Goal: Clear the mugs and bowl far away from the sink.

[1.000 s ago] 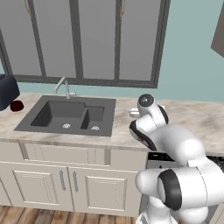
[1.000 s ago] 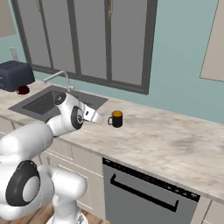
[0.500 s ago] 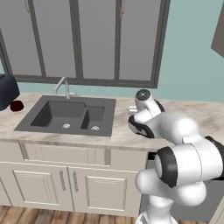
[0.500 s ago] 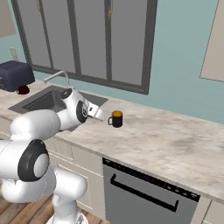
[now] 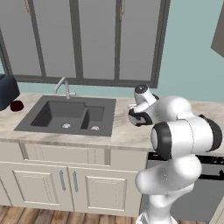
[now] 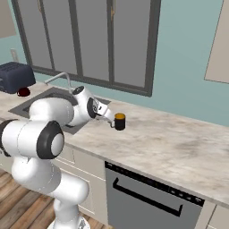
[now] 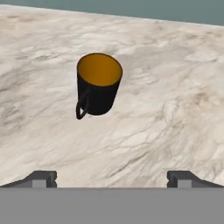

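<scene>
The arm has swung right from the sink toward the orange mug, which stands upright on the counter just ahead. The jaws are spread wide, empty. Centre them on the mug body, clear of the handle.

Marble counter: orange mug upright; maroon mug beside toaster.

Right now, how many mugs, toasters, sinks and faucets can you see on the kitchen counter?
Mugs: 2, the orange and black mug and the dark red mug
Toasters: 1, the navy toaster
Sinks: 1, the dark grey sink
Faucets: 1, the silver faucet
Total: 5
</scene>
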